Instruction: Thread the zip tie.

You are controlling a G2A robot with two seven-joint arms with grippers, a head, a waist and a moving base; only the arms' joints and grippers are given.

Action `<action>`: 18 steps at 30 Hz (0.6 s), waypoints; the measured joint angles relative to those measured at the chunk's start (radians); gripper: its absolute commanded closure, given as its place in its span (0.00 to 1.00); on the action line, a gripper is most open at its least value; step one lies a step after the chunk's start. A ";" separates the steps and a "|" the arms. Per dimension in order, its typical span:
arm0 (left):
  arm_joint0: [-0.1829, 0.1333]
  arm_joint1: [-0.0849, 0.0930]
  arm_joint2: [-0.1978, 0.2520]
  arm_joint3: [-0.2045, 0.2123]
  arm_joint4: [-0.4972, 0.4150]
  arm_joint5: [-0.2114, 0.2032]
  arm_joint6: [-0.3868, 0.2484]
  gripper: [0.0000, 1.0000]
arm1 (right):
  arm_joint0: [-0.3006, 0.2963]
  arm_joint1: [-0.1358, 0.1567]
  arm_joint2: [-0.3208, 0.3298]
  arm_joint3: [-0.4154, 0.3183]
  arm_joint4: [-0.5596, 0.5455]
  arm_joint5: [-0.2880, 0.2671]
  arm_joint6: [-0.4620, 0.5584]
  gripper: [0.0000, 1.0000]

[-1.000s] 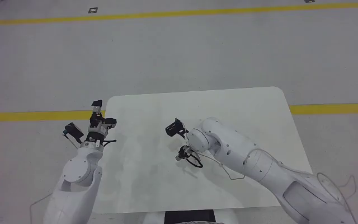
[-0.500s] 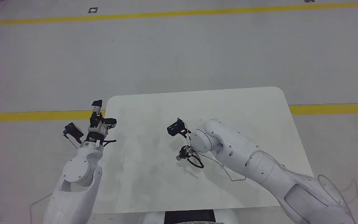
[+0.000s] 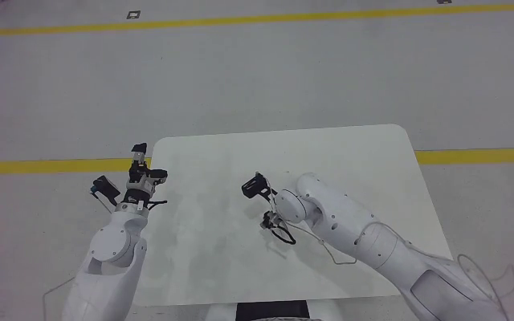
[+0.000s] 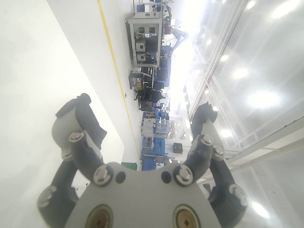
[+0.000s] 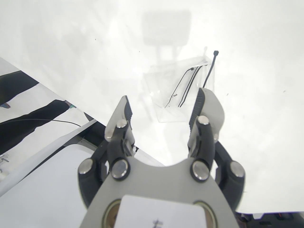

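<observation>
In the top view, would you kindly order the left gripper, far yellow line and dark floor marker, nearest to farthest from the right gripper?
1. Left gripper, at the table, left edge.
2. Far yellow line, beyond the table.
3. Dark floor marker, past that line.

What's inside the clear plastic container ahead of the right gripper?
Several thin black zip ties lie in the clear plastic container. A thicker black zip tie sticks past its far edge; its near end is hidden behind a finger of the right gripper.

White arms [image 3: 353, 233], black screw-studded pincers [image 5: 163, 97]
</observation>
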 measured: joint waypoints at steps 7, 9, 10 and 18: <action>0.000 0.000 0.000 0.000 0.000 0.000 0.000 0.00 | -0.012 0.000 0.014 -0.012 -0.018 0.009 0.004 0.75; 0.000 0.000 0.000 0.000 0.000 0.000 0.000 0.00 | -0.015 0.000 0.018 -0.015 -0.023 0.008 0.007 0.74; 0.000 0.000 0.000 0.000 0.000 0.000 0.000 0.00 | -0.016 0.000 0.020 -0.016 -0.026 0.007 0.008 0.73; 0.000 0.000 0.000 0.000 0.000 0.000 0.000 0.00 | -0.027 -0.005 0.016 0.006 -0.054 0.005 0.008 0.76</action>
